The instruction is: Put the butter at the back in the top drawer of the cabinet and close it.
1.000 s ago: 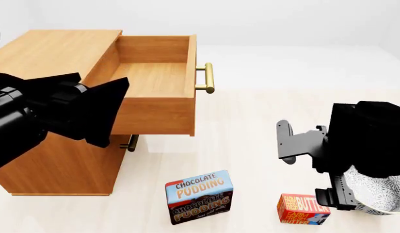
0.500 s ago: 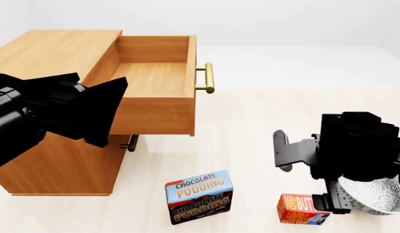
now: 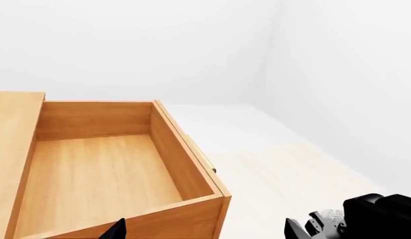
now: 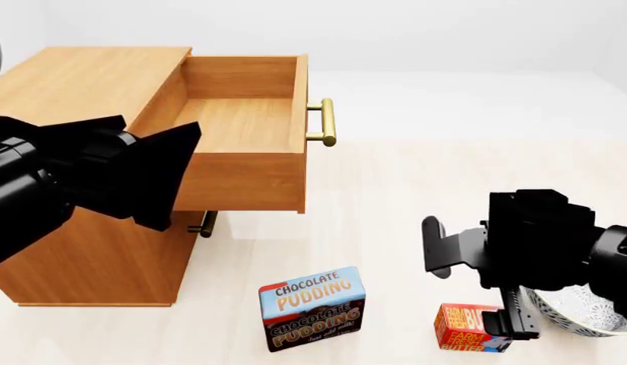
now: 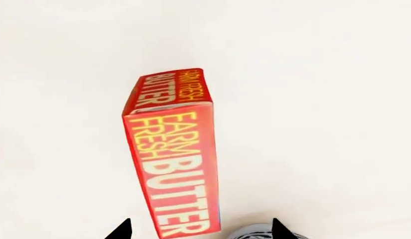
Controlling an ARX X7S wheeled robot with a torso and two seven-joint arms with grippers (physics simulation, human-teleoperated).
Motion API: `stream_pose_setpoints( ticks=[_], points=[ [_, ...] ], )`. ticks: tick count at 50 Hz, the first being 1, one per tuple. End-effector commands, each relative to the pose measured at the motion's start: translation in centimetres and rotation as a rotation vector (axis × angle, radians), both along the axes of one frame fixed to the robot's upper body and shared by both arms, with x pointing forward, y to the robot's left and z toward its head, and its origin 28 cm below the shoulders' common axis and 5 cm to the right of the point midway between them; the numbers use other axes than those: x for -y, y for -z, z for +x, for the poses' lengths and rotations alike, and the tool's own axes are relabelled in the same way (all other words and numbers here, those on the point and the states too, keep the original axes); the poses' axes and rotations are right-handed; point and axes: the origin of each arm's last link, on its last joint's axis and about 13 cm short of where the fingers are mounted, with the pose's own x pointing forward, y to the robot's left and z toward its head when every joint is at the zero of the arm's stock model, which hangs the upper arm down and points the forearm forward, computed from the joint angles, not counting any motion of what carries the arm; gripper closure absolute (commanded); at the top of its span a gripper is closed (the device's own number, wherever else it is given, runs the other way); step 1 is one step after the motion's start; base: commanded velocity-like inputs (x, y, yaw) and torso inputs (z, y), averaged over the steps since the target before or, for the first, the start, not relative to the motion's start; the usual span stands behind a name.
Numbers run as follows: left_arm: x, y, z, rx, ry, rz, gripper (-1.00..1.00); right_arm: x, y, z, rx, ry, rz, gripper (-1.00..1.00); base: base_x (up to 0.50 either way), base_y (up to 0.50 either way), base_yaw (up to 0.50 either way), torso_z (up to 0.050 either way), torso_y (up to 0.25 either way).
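Large boxy orange-brown wooden cabinet [image 4: 80, 251] at the left of the scene, on a pale floor [image 4: 394, 198]. Uppermost orange-brown wood drawer [image 4: 242, 114] pulled fully out toward the right, interior bare, horizontal brass bar handle [image 4: 327, 122] on its right-facing front. Part of a lower brass handle [image 4: 203, 224] visible beneath the drawer's shadow.

Small red-orange box lettered "FARM FRESH BUTTER" in yellow, with blue edges [image 4: 465, 328], standing on the floor at the near right, well apart from the cabinet. Larger blue-and-brown box lettered "CHOCOLATE PUDDING" [image 4: 312, 307] to its left, also upright on the floor, apart from the butter box. White patterned bowl [image 4: 577, 313] just right of the butter box, mostly hidden behind the arm.

Black right gripper [image 4: 501, 323] low over the butter box, its body covering the box's right end in the head view. In the right wrist view, butter box [image 5: 172, 154] between two dark fingertips [image 5: 120, 230], one on each side, both clear of the box faces: spread apart, nothing grasped.

Black left gripper [image 4: 166, 175] held in front of the cabinet's near side, beside the pulled-out drawer, touching nothing visible. Two dark tips [image 3: 115, 230] of it in the left wrist view, one over the drawer's near wall [image 3: 125, 219]; spread wide apart.
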Motion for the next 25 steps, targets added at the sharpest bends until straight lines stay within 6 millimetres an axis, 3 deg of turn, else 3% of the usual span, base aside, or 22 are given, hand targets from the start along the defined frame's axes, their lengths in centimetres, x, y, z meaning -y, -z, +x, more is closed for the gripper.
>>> stream_pose_setpoints(
  ticks=[1,25],
  points=[
    [0.0,0.1,0.1,-0.002,-0.002,0.000,-1.00,-0.1,1.3,0.4,-0.010,-0.006,-0.007,-1.00,0.00,0.00,0.00,0.000,0.000],
    [-0.2,0.3,0.0,-0.007,-0.007,-0.001,-1.00,-0.7,3.5,0.6,-0.051,-0.029,-0.003,-1.00,0.00,0.00,0.00,0.000,0.000]
  ],
)
